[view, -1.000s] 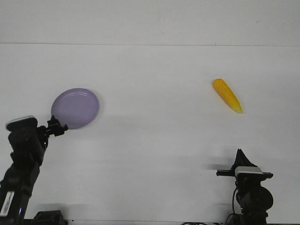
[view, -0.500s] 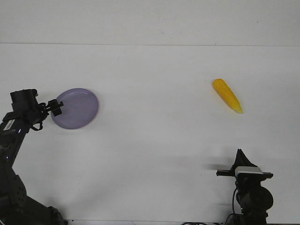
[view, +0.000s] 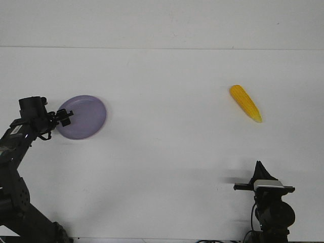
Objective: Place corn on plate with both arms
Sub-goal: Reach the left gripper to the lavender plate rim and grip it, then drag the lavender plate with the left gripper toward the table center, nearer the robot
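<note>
Presently, the front view shows the following.

Left gripper: positioned at the left edge of the plate, overlapping its rim. The fingers are small and dark at this scale; whether they are apart, together or clamped on the rim cannot be determined.

Left arm: black, jointed; rises from the bottom left corner and bends toward the plate, with its wrist block just left of the gripper.

Plate: round, shallow, lavender-purple, lying flat on the left part of the table. Its inner surface carries nothing. Contact between gripper and rim cannot be confirmed.

Right gripper: a pointed black tip directed away from the camera, low in the right part of the view, above the silver-grey block. The fingertips appear as a single point, but the gap state cannot be determined from this angle. It holds nothing visible.

Right arm: black, compact, at the bottom right edge; a thin bar extends sideways at the level of the grey block.

Corn: yellow-orange cob lying on the table at the right, well apart from the plate and from both grippers. It lies diagonally, blunt end farther from the robot, paler pointed tip nearer and to the right.

Table: white, plain surface bearing plate and corn.
</note>
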`<state>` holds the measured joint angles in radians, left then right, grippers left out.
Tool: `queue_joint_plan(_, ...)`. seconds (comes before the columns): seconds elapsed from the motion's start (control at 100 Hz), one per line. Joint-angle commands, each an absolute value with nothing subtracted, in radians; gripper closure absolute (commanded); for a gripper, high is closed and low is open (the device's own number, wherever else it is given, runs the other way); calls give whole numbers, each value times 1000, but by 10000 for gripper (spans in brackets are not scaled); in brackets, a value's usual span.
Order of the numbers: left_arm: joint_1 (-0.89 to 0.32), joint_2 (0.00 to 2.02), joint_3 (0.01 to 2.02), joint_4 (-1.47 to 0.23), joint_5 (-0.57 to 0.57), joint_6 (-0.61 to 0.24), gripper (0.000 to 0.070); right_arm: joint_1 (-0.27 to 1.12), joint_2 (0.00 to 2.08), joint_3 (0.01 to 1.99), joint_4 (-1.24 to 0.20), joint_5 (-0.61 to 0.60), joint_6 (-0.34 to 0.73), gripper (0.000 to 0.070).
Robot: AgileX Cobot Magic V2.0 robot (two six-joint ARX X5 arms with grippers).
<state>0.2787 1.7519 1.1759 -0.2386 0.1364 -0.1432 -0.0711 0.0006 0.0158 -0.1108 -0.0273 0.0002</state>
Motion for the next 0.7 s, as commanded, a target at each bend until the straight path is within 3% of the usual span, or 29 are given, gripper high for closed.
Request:
queue_joint_plan(0.0, 280, 1778, 1198, -236, 142, -136, 514, -72, 1, 13, -103, -27, 10, 684)
queue_joint_plan(0.17, 274, 1778, 1198, -242, 141, -136, 699, -72, 1, 12, -103, -27, 10, 684)
queue_joint_plan(0.34, 274, 1769, 1198, -247, 152, -136, 694, -72, 1, 13, -103, -27, 10, 684)
queue_joint_plan(0.69, 272, 1482, 1198, -365, 408, -152, 695, -72, 1, 13, -103, -27, 10, 684)
